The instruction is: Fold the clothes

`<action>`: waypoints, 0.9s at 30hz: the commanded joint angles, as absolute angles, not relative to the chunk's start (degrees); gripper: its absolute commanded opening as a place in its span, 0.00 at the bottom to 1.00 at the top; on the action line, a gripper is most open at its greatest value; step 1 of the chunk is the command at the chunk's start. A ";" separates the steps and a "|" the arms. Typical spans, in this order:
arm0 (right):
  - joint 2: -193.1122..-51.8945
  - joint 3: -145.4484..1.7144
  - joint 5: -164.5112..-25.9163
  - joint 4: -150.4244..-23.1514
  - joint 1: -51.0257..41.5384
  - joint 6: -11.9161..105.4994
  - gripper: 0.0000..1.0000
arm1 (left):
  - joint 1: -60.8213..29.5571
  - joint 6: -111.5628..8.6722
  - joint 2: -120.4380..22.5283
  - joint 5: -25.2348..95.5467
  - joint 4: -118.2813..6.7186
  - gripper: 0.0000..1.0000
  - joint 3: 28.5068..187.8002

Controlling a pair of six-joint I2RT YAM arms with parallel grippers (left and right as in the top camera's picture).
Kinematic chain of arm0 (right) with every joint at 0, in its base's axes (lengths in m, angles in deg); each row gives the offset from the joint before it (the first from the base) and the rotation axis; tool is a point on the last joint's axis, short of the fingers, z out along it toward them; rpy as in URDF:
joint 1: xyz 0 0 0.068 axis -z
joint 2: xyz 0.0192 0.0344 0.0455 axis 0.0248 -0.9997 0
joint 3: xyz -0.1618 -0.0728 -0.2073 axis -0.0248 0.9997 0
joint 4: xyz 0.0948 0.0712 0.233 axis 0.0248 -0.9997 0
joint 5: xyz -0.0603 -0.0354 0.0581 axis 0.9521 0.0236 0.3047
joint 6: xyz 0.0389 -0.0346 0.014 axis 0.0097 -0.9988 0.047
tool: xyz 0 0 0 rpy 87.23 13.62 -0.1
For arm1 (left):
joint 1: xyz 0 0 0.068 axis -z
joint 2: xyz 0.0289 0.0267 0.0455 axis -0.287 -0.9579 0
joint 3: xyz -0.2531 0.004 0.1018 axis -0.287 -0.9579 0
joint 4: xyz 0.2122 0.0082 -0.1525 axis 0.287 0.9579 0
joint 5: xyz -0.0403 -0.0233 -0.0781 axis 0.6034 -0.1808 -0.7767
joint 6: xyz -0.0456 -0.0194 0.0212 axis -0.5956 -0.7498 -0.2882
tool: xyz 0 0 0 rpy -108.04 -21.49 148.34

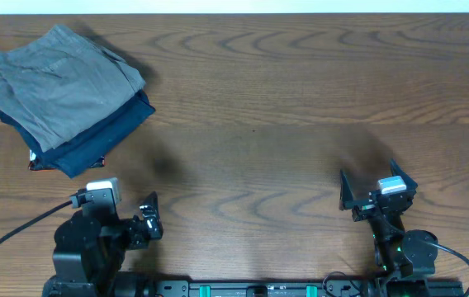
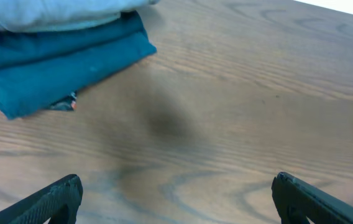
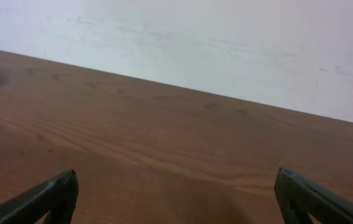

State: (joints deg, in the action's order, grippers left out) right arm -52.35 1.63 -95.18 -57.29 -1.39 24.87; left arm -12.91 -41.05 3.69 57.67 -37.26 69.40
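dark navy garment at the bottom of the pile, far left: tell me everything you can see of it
The dark navy garment is folded flat into a rough rectangle, layered at its edges; it looks like soft, fairly smooth cloth. It lies slantwise on the wooden table, far left. A grey folded garment lies on top, covering most of it and leaving a band along its near and right sides. A small red-and-white bit shows at its near-left corner; unclear what.
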 commanded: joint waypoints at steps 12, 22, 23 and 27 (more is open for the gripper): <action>-52.11 1.69 -95.33 -57.53 -1.98 24.26 0.99 | -12.95 -39.22 20.23 61.36 -71.77 0.98 39.11; -52.11 1.69 -95.33 -57.53 -1.98 24.26 0.99 | -12.95 -39.22 22.64 65.23 -90.35 0.98 28.48; -52.11 1.69 -95.33 -57.51 -1.98 24.26 0.99 | -12.95 -39.19 22.64 65.30 -89.47 0.98 28.51; -52.11 1.69 -95.33 -57.51 -1.98 24.26 0.99 | -12.95 -39.22 22.62 66.46 -86.02 0.98 28.51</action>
